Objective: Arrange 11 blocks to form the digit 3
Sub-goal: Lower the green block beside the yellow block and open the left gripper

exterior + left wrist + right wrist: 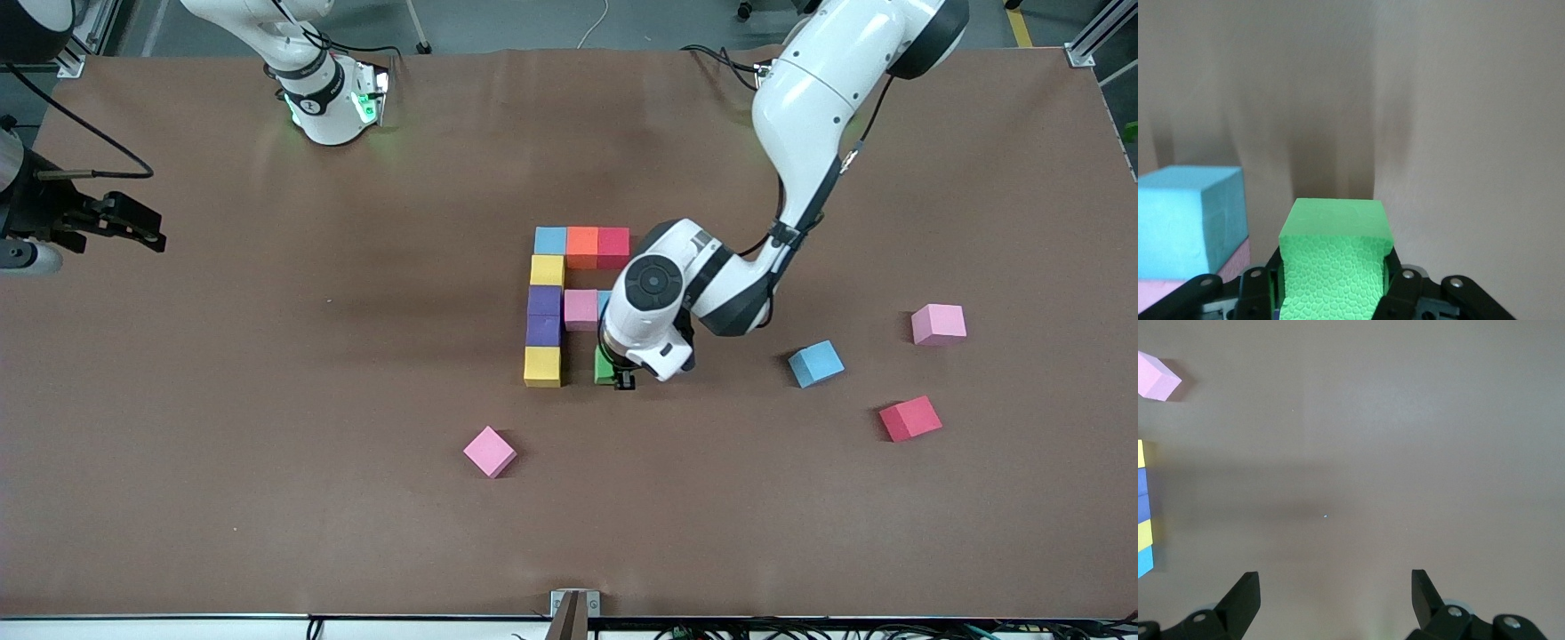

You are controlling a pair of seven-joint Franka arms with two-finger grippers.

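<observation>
- Gripping the small matte green cube between its closed fingers, the left gripper sat low in the bottom row of the unfinished digit 3, a gap away from the yellow corner cube.
- Waiting at its own end of the table, the right gripper hung empty, fingers spread wide.
- Loose pink, blue and red cubes lay apart.

The left arm reaches down over the middle of the tabletop, its tool low and clamped on a green block. The right arm waits at its end, its tool spread wide.
</observation>
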